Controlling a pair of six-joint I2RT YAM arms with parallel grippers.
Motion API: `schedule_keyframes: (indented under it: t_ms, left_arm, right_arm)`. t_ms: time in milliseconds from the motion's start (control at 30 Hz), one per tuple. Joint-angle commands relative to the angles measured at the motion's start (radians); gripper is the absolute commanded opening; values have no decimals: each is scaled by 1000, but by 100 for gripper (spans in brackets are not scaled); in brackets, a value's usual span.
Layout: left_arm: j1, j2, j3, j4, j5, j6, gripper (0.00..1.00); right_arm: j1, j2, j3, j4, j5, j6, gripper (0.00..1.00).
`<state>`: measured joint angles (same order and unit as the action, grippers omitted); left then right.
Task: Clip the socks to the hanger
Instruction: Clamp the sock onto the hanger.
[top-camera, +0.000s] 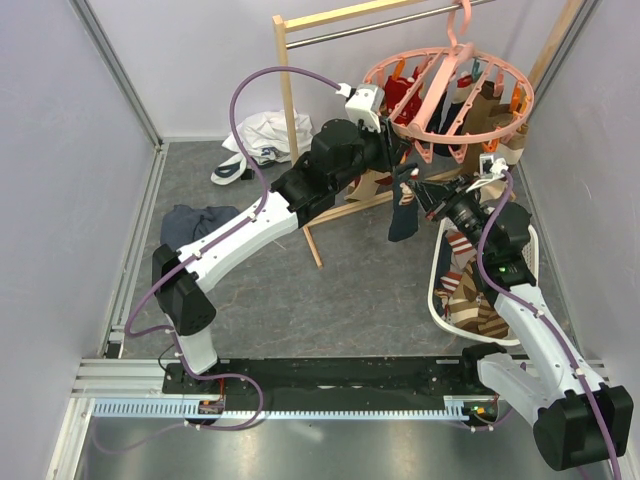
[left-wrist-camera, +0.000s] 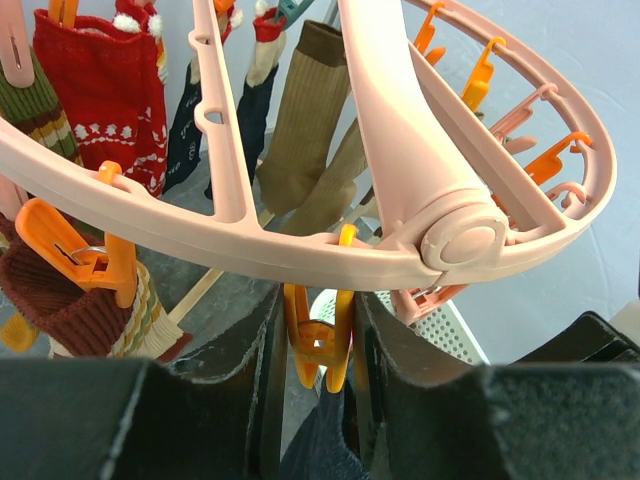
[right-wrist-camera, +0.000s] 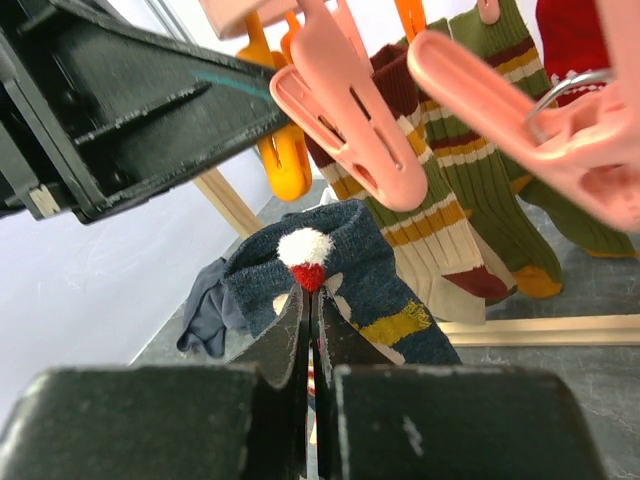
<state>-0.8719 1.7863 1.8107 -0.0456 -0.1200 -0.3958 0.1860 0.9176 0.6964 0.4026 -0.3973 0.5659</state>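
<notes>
The pink round hanger (top-camera: 450, 90) hangs from the rail, with several socks (top-camera: 478, 105) clipped to it. My left gripper (top-camera: 404, 166) is under its ring (left-wrist-camera: 250, 245), shut on an orange clip (left-wrist-camera: 318, 345) and squeezing its handles. My right gripper (top-camera: 428, 193) is shut on the cuff of a navy sock (right-wrist-camera: 380, 270) with a white pompom and a yellow stripe. It holds the cuff up just below that clip. The sock hangs down in the top view (top-camera: 402, 218). Red, brown and striped socks (left-wrist-camera: 310, 130) hang behind.
A white perforated basket (top-camera: 437, 285) with more socks stands at the right. The wooden-framed rail (top-camera: 290, 100) stands at the back. A white garment (top-camera: 262, 138) and a dark blue-grey cloth (top-camera: 195, 222) lie on the floor at the left. A pink clip (right-wrist-camera: 350, 130) hangs close above my right gripper.
</notes>
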Motion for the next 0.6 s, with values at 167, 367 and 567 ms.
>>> schedule_keyframes:
  t_ms: [167,367,567]
  left_arm:
    - [-1,-51,2,-10,36,-17,2]
    - [-1,-53,7,-10,43,-21,2]
    - [-1,-62,6,-11,45,-23,2]
  right_arm:
    - [3,10,55,90,26,22,0]
    - [4,20,61,99,22,28,0]
    - [3,12,61,102,14,32,0]
